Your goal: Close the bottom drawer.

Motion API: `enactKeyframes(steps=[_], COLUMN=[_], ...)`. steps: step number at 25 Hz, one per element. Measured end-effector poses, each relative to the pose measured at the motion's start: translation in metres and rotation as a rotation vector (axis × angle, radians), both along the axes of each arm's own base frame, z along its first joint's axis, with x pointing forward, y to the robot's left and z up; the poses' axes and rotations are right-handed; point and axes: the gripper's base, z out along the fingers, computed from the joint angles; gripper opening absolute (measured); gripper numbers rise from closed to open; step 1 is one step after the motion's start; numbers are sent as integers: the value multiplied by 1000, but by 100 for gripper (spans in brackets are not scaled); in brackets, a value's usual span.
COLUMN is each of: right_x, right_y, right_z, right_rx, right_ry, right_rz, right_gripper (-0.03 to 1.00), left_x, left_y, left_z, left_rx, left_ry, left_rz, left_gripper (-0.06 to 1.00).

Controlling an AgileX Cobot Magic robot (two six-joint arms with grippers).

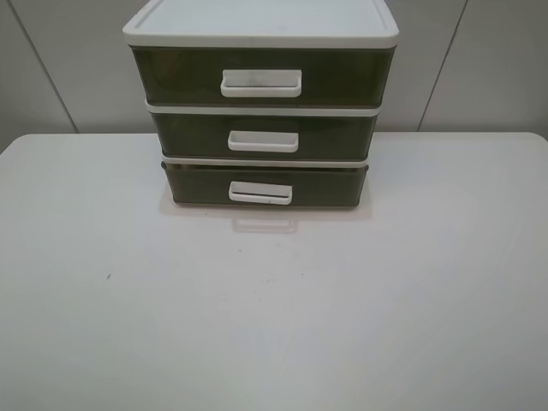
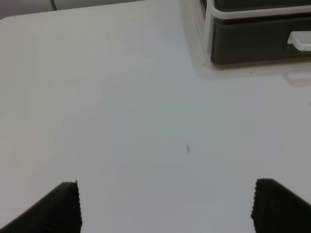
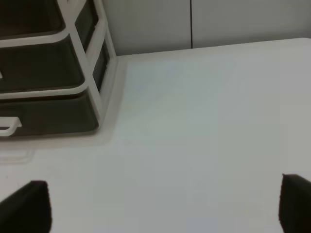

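The bottom drawer [image 1: 265, 185] is olive-brown with a white loop handle [image 1: 260, 193]. It sticks out a little from the white-framed unit [image 1: 261, 34] at the table's far middle. Its corner shows in the left wrist view [image 2: 252, 41] and in the right wrist view [image 3: 48, 116]. Neither gripper shows in the exterior high view. My left gripper [image 2: 165, 206] is open and empty, well above bare table, well short of the drawer and to its left. My right gripper [image 3: 165, 206] is open and empty, short of the drawer and to its right.
The middle drawer [image 1: 264, 134] and the taller top drawer [image 1: 261, 77] sit flush in the frame. The white table [image 1: 274, 308] has a small dark speck [image 1: 108, 276] at its left. A grey panelled wall [image 1: 479, 68] stands behind the unit.
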Motion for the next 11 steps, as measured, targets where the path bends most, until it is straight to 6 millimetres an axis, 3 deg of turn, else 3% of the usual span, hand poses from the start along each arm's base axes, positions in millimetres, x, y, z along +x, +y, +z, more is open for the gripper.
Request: enactKeyframes(steps=[11], right_x=[0], right_y=[0], right_z=[0], right_rx=[1], right_ry=[0], right_rz=[0], right_gripper=[82], left_x=[0], left_y=[0], left_z=[0], left_rx=[0], left_ry=[0], left_rz=[0], left_gripper=[72])
